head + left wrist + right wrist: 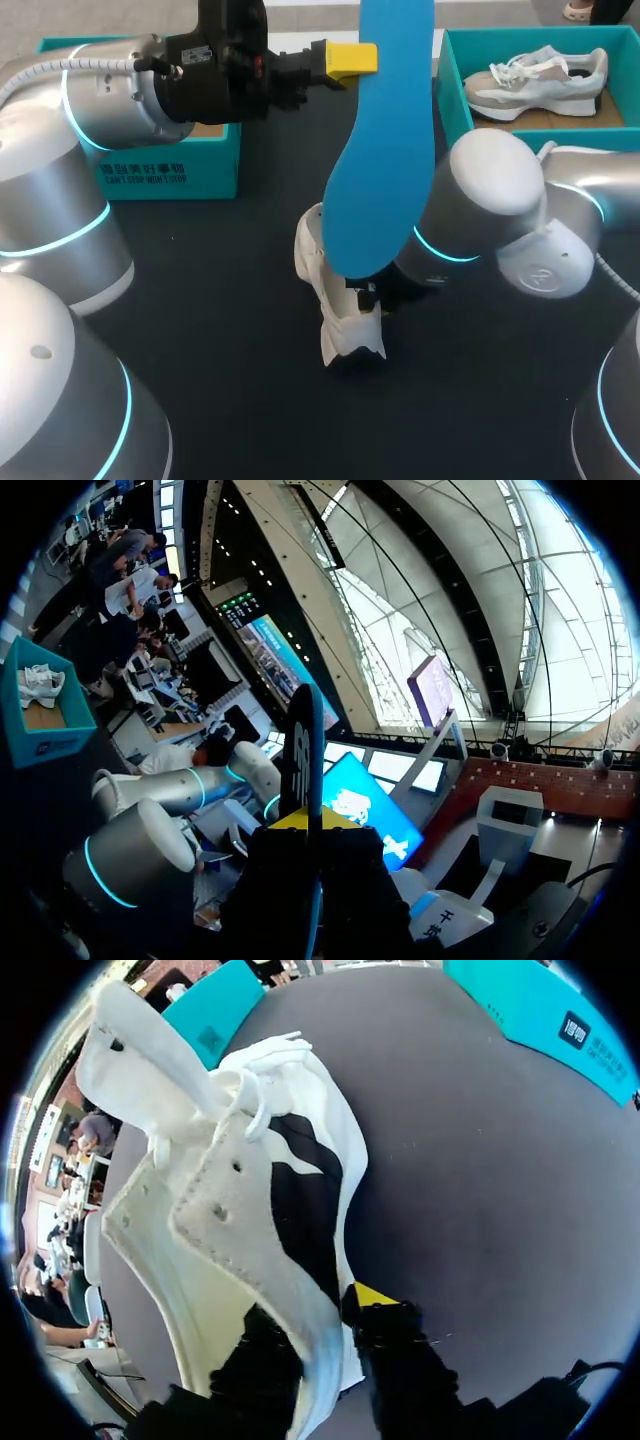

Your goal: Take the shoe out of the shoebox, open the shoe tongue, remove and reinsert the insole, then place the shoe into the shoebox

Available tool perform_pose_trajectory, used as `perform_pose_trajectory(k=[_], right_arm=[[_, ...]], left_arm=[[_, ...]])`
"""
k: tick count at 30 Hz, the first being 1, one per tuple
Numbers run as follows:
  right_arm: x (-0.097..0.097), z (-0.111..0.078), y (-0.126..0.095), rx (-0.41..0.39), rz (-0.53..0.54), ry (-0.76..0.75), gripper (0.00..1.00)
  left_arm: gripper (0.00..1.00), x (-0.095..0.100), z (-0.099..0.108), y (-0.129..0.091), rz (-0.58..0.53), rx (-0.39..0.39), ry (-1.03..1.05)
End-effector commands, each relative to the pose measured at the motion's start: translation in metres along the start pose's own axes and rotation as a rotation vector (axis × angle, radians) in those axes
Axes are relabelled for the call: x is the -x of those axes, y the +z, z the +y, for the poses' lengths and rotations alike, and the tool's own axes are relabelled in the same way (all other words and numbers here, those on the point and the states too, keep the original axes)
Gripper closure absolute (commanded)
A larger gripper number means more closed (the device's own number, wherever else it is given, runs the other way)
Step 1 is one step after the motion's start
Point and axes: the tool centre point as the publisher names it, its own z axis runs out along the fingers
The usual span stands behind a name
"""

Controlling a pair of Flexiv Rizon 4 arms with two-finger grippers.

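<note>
The white shoe (338,325) is sitting mid-worktop (220,300), its side wall pinched by the right gripper (325,1320). The left gripper (305,825) is clamping the blue insole (385,150) above it. Likely the floppy insole is risking buckling against the collar, or slipping.

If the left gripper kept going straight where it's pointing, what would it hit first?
Likely nothing on the table. The left gripper, shut on the insole, points across toward the right-hand shoebox, but its wrist view looks above it. Depth unclear.
</note>
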Motion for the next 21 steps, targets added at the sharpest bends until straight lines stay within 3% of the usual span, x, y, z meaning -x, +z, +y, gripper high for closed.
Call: perform_pose_trajectory(k=[1, 9, 14, 18, 21], right_arm=[[0.001, -0.003, -0.011, 0.017, 0.031, 0.014, 0.00], [-0.004, 0.003, -0.050, -0.007, 0.145, -0.005, 0.00], [-0.008, 0.004, -0.074, 0.005, 0.305, 0.003, 0.00], [-0.011, 0.006, -0.086, -0.003, 0.418, 0.000, 0.00], [-0.014, 0.009, -0.089, 0.013, 0.425, -0.016, 0.00]], left_arm=[[1.00, 0.001, 0.001, 0.000, 0.000, 0.001, 0.000], [1.00, 0.001, 0.001, 0.000, 0.000, 0.001, 0.000], [1.00, 0.001, 0.001, 0.000, 0.000, 0.001, 0.000], [1.00, 0.001, 0.001, 0.000, 0.000, 0.001, 0.000], [1.00, 0.001, 0.001, 0.000, 0.000, 0.001, 0.000]])
